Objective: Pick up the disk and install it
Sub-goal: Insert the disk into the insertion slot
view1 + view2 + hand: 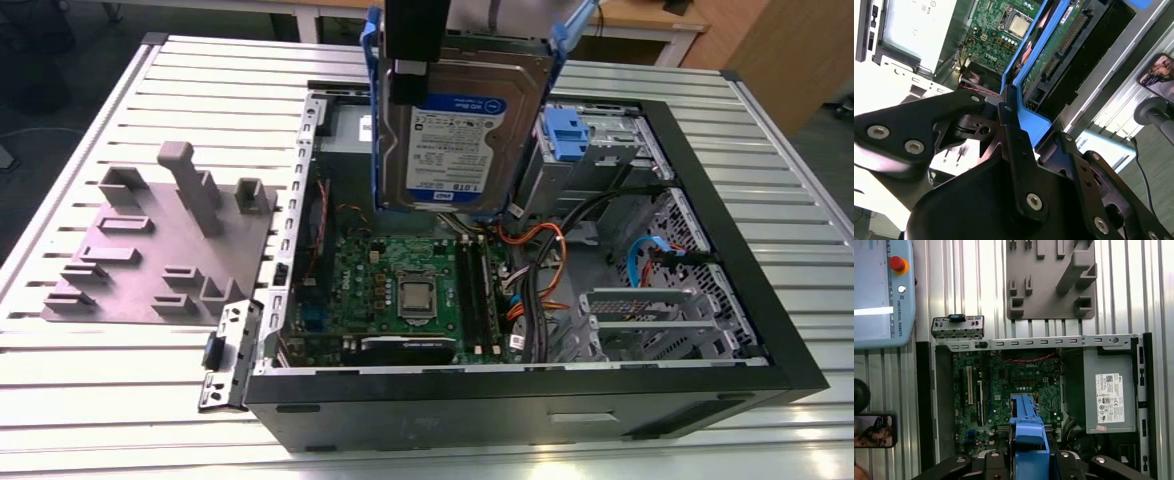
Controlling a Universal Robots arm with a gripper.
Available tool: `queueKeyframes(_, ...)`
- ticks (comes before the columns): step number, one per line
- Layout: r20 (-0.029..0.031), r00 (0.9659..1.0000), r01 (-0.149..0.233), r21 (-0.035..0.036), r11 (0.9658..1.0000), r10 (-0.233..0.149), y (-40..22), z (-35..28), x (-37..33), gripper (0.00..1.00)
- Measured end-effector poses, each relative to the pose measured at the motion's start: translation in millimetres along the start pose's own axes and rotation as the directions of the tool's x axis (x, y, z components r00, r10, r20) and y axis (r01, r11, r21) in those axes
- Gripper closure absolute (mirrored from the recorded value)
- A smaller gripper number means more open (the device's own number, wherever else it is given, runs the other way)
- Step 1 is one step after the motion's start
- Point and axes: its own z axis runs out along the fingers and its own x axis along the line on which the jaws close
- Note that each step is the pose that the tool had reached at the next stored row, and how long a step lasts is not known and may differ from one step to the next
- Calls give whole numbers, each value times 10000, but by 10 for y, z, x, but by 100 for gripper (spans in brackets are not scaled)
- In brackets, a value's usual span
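Exterior view: disk, upright, label outward, hanging over open computer case, gripper at its top edge
Second wrist view: jaws closed on disk's blue bracket
First wrist view: bracket over motherboard, grey fixture plate beyond case

The black gripper fills the near ground, its fingers pressed against either side of the blue bracket that frames the disk. The disk is held edge-on, showing its narrow side. Beyond it, inside the open case, lies the motherboard with its silver processor, and beside that a grey box with a pale face. Outside the case wall, a phone with a lit screen lies near the slatted table.
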Motion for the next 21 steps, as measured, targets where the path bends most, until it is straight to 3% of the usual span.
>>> queueKeyframes(12, 1, 10000, -1, 0, 10000, 1, -14, 4, 97, 64)
queueKeyframes(21, 1, 10000, -1, 0, 10000, 1, -130, 8, 102, 64)
